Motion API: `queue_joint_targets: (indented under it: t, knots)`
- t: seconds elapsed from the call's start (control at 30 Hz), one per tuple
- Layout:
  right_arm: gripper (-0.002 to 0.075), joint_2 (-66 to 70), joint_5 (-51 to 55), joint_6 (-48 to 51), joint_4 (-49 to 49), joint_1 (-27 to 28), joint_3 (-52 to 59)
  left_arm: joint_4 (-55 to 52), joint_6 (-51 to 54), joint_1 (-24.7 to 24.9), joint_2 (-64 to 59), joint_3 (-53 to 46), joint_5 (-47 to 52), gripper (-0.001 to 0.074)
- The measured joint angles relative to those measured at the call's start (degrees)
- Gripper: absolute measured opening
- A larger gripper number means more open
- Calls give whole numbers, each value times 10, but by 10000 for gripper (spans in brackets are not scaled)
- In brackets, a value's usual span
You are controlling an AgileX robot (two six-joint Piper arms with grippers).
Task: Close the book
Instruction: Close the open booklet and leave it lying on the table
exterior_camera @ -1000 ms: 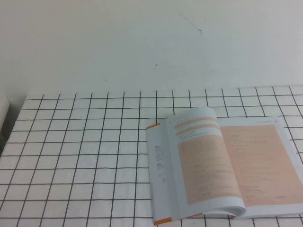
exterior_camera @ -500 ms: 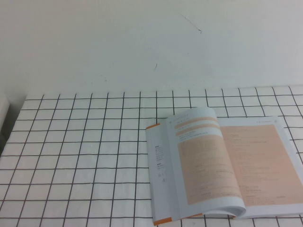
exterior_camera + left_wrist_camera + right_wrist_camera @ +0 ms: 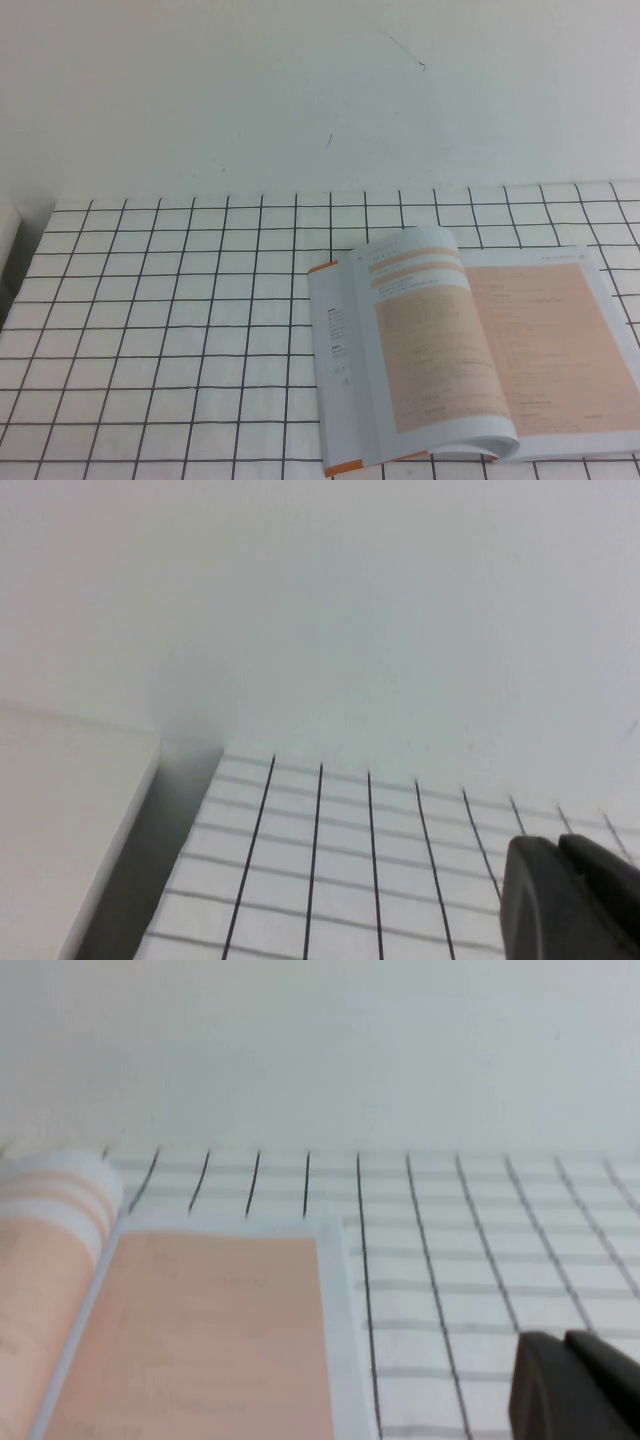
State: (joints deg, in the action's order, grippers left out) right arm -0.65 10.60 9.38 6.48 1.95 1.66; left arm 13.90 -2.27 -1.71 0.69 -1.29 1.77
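- Lying open on the checked cloth [image 3: 150, 330], the book [image 3: 470, 350] is occupying the near right part of the table, and its right edge is running out of the high view.
- Left-hand pages are curling up in a hump while the peach-tinted right-hand page is lying flat; an orange cover edge is peeking out along the left side.
- Neither arm is showing in the high view.
- The right gripper [image 3: 570, 1370] is showing only as a dark tip in its own wrist view. It is sitting clear of the book [image 3: 190, 1330], with bare cloth squares between them. I cannot tell whether it is open or closed.
- The left gripper [image 3: 565, 880] is likewise showing only a dark tip, over the cloth's far left corner near the wall [image 3: 350, 610] and a white block [image 3: 60, 830]. No book is appearing in that view, and again I cannot tell how it is set.
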Motion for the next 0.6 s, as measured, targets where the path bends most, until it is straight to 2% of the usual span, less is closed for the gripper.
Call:
queue_joint_targets:
  t: [0.13,0.33,0.6]
  knots:
    - [-3,0,-106,0,0,0,0,5,0,0,0,0,-42,-2]
    - [-3,0,-237,0,0,0,0,6,0,0,0,0,-51,-2]
    - [-3,0,-271,-10,0,0,0,8,-52,0,0,0,-76,-2]
